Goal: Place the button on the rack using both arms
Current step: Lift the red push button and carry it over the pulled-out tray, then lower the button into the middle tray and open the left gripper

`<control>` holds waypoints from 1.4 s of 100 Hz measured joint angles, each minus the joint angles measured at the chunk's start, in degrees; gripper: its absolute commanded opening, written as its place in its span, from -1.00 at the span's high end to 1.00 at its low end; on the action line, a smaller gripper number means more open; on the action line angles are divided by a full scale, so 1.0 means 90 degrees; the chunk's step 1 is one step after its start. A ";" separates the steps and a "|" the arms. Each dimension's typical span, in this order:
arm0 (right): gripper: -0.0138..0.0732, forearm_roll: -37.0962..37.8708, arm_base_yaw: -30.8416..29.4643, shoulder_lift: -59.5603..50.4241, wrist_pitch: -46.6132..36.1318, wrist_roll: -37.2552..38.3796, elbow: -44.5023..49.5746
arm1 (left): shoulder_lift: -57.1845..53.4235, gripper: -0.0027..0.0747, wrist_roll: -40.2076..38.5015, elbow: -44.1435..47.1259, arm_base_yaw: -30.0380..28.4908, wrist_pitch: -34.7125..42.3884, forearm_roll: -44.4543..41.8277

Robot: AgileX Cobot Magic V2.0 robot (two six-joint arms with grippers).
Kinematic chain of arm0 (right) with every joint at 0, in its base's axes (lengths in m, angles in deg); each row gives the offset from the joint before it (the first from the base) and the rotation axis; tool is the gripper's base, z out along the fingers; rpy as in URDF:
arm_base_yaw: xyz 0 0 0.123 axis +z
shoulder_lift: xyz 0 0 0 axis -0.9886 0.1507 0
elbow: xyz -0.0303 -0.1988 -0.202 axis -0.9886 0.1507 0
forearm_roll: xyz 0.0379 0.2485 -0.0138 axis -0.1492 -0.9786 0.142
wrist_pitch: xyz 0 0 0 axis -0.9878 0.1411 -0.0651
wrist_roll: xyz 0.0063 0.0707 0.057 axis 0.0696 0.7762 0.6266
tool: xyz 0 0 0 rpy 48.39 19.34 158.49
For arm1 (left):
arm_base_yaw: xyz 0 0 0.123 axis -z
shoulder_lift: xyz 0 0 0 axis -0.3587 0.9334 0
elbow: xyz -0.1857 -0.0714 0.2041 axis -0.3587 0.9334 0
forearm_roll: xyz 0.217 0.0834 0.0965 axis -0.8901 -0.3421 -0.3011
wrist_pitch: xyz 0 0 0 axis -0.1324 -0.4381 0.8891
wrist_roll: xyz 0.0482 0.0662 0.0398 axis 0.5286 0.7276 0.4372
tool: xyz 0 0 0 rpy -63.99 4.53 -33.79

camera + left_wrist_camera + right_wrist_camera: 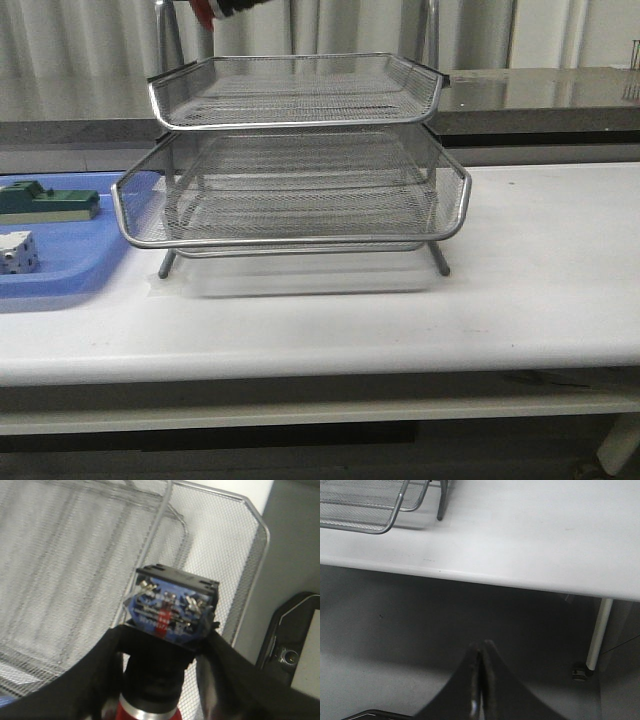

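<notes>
Holding: we see the left gripper point(165, 680) clamped on the button point(170, 612), fingers on its black body, blue rear block facing the wrist camera, red cap towards the wrist.
Right claw: the right gripper point(480, 680) hangs above table point(530, 545) height, off to the side, fingertips pressed together with nothing between them.
Button position: above the rack point(300, 150); from the front we catch only a red-and-black sliver point(225, 8) at the picture's upper edge, over the top tier's left side. Height over the mesh we cannot tell.
Risk 1: we judge that the button, if released from this height, could bounce or roll on the mesh, being cylindrical; a release near the rim may send it over.
Risk 2: descending so close to the front edges, the fingers could knock the wire and shift the light rack.
Rack contents: all visible tiers look empty; the lower ones show only through mesh.
Blue tray point(60, 285): left of the rack, holding a green block point(45, 203) and a small white cube point(17, 252).
</notes>
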 measured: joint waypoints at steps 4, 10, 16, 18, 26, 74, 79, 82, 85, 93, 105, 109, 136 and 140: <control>0.85 0.0000 0.0000 0.0000 0.0000 0.0000 0.0000 | 0.0000 0.99 0.0000 0.0131 0.0054 0.0000 0.0000; 0.85 0.0000 0.0000 0.0000 0.0000 0.0000 0.0000 | 0.0000 0.99 0.0000 0.0288 0.0093 0.0000 0.0000; 0.85 0.0000 0.0000 0.0000 0.0000 0.0000 0.0000 | 0.0059 0.99 0.0014 0.0362 0.0104 0.0011 0.0000; 0.85 0.0000 0.0000 0.0000 0.0000 0.0000 0.0000 | 0.0080 0.99 0.0014 0.0374 0.0104 0.0011 0.0000; 0.85 0.0000 0.0000 0.0000 0.0000 0.0000 0.0000 | 0.0206 0.99 0.0024 0.0414 0.0104 0.0034 0.0000; 0.85 0.0000 0.0000 0.0000 0.0000 0.0000 0.0000 | 0.1148 0.98 0.0087 0.0428 0.0104 0.0103 -0.0025; 0.85 0.0000 0.0000 0.0000 0.0000 0.0000 0.0000 | 0.1217 0.98 0.0092 0.0428 0.0104 0.0119 -0.0025; 0.85 0.0000 0.0000 0.0000 0.0000 0.0000 0.0000 | 0.1256 0.98 0.0092 0.0428 0.0104 0.0119 -0.0038; 0.85 0.0000 0.0000 0.0000 0.0000 0.0000 0.0000 | 0.1283 0.97 0.0098 0.0428 0.0104 0.0119 -0.0038; 0.85 0.0000 0.0000 0.0000 0.0000 0.0000 0.0000 | 0.1309 0.88 0.0098 0.0428 0.0104 0.0124 -0.0038; 0.85 0.0000 0.0000 0.0000 0.0000 0.0000 0.0000 | 0.1309 0.53 0.0107 0.0428 0.0104 0.0135 -0.0038; 0.85 0.0000 0.0000 0.0000 0.0000 0.0000 0.0000 | 0.1309 0.38 0.0107 0.0428 0.0104 0.0135 -0.0038; 0.85 0.0000 0.0000 0.0000 0.0000 0.0000 0.0000 | 0.1309 -0.28 0.0137 0.0428 0.0104 0.0140 -0.0041; 0.85 0.0000 0.0000 0.0000 0.0000 0.0000 0.0000 | 0.1309 -0.28 0.0143 0.0428 0.0104 0.0140 -0.0041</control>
